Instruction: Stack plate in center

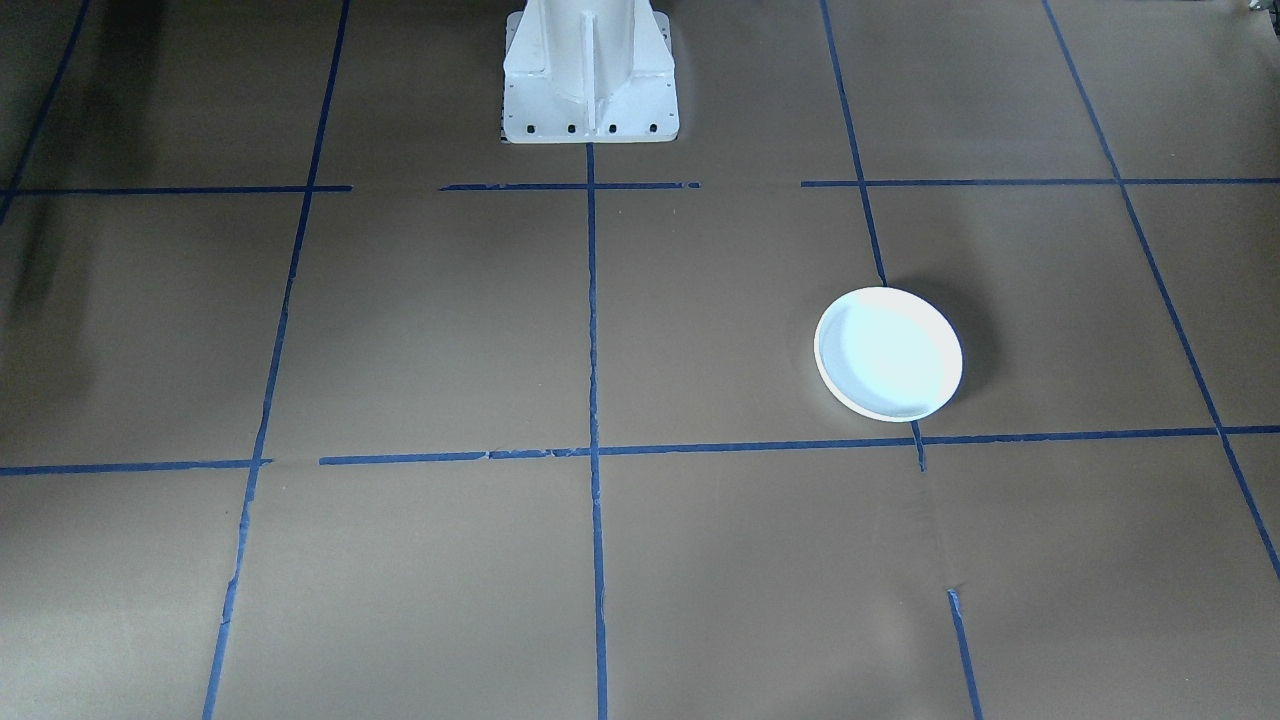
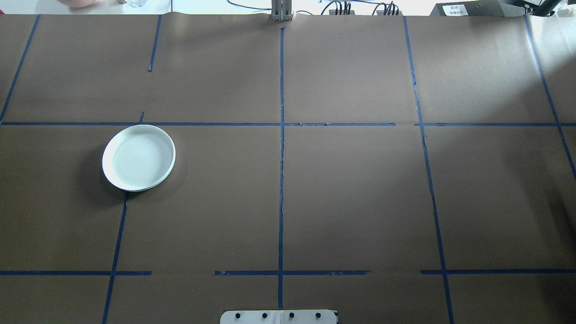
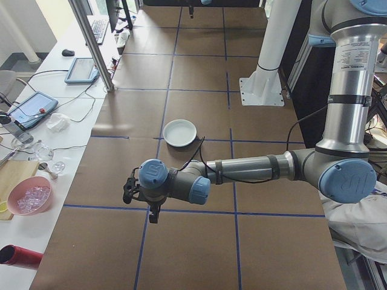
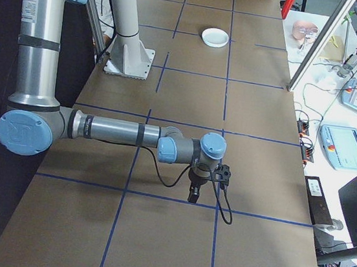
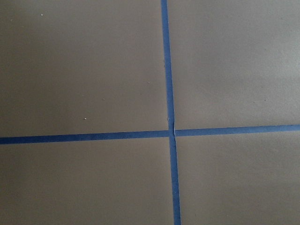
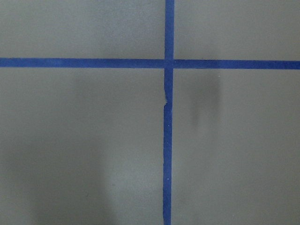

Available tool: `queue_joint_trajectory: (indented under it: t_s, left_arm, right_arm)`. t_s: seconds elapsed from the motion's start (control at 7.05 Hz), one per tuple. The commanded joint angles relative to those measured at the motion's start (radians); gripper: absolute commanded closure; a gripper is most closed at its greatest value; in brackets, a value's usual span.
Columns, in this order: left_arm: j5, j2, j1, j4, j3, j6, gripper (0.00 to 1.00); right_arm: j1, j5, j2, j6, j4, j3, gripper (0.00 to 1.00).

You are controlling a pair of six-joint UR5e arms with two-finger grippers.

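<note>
Plate [image 2: 138, 157]: lying flat, rim up, round, no long axis. Side views alone are showing left hand [image 3: 154, 212] and right hand [image 4: 193, 193]; whether either is gripping cannot be told.

Occlusions and unresolved detail

Left gripper [image 3: 155, 216] and right gripper [image 4: 193, 194] show only in side views, too small to judge the jaws. White base plate [image 2: 279, 317] is cut by the overhead view's bottom edge.

- left arm [image 3: 242, 169] stretched out low, left gripper [image 3: 155, 212] pointing straight down (can't tell how the jaws stand)
- right arm [image 4: 120, 131] same pose, right gripper [image 4: 194, 193] down too
</note>
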Motion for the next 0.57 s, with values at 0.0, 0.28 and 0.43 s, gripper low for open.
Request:
queue_joint_trajectory:
  t_s: [0.0,0.28,0.43]
  left_arm:
    - [-0.003,0.015,-0.004,0.032,0.0,0.0,0.0]
    - [-0.009,0.002,-0.009,0.1,-0.023,0.011,0.0]
    - [-0.009,0.008,-0.009,0.106,-0.079,0.011,0.0]
  right_arm:
    - [0.0,0.0,0.0,0.0,0.0,0.0,0.0]
    - [0.0,0.0,0.0,0.0,0.0,0.0,0.0]
    - [0.0,0.0,0.0,0.0,0.0,0.0,0.0]
